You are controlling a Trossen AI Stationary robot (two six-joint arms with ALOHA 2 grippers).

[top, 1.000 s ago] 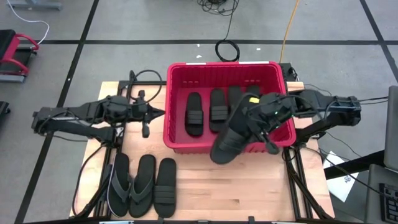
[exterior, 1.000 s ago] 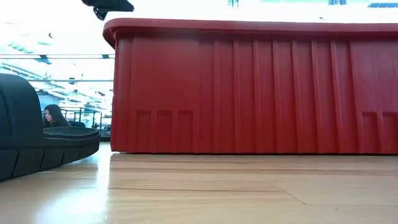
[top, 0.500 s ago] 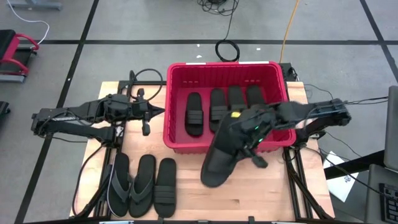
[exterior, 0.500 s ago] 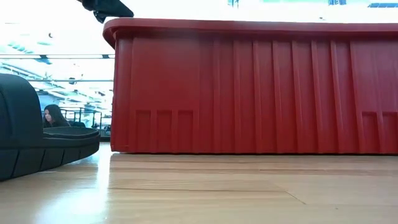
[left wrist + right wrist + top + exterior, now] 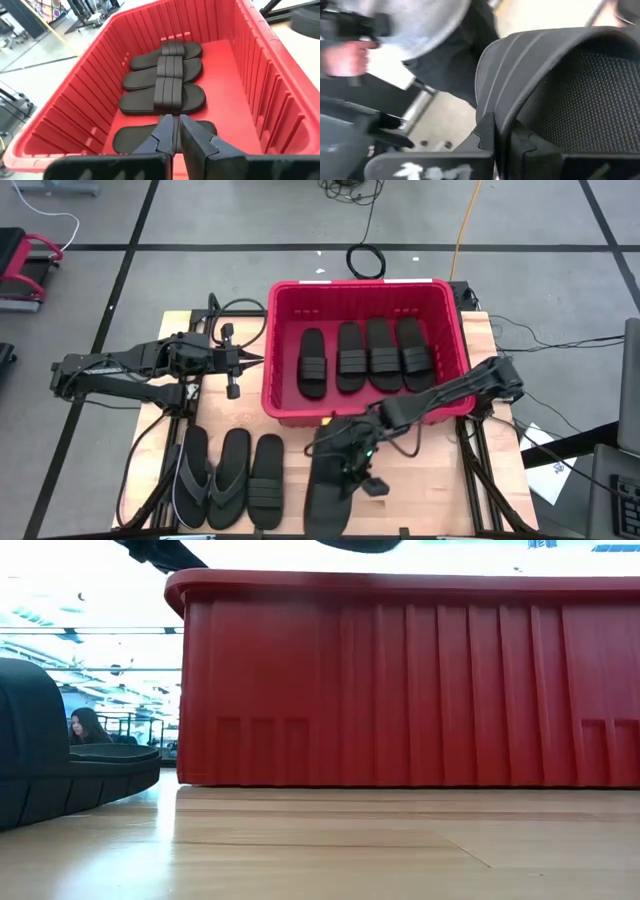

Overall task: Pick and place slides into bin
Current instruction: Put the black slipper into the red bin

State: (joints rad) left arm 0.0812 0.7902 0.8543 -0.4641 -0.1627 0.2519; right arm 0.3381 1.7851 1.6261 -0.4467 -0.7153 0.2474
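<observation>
The red bin [image 5: 284,298] stands at the table's far middle with several black slides [image 5: 369,355] lying side by side on its floor. My right gripper [image 5: 352,463] reaches over the table in front of the bin's near wall, shut on another ribbed-band slide [image 5: 326,492]. That slide shows as a dark shape [image 5: 358,544] at the low view's top edge. My left gripper [image 5: 258,360] hovers at the bin's left rim, its fingers [image 5: 191,134] shut on nothing. Three more sandals [image 5: 228,477] lie flat at the near left. My right gripper pinches the slide's wide ribbed band at its edge [image 5: 492,102] between its two fingers. One finger lies on the band's outer face; the other is on the inner side, toward the footbed [image 5: 580,95]. The slide is lifted clear of the table, its length toward the near edge.
In the low view the nearest sandal [image 5: 60,770] lies on the wood at the left, in front of the bin's wall [image 5: 400,690]. A person in a grey top [image 5: 420,25] stands beyond the table. Bare wood lies at the near right [image 5: 440,490].
My right gripper has swung from over the bin's near right corner toward the table's near edge and left, sinking as it went. The slide it holds has gone with it, from over the bin's near wall to over the table in front of the bin.
</observation>
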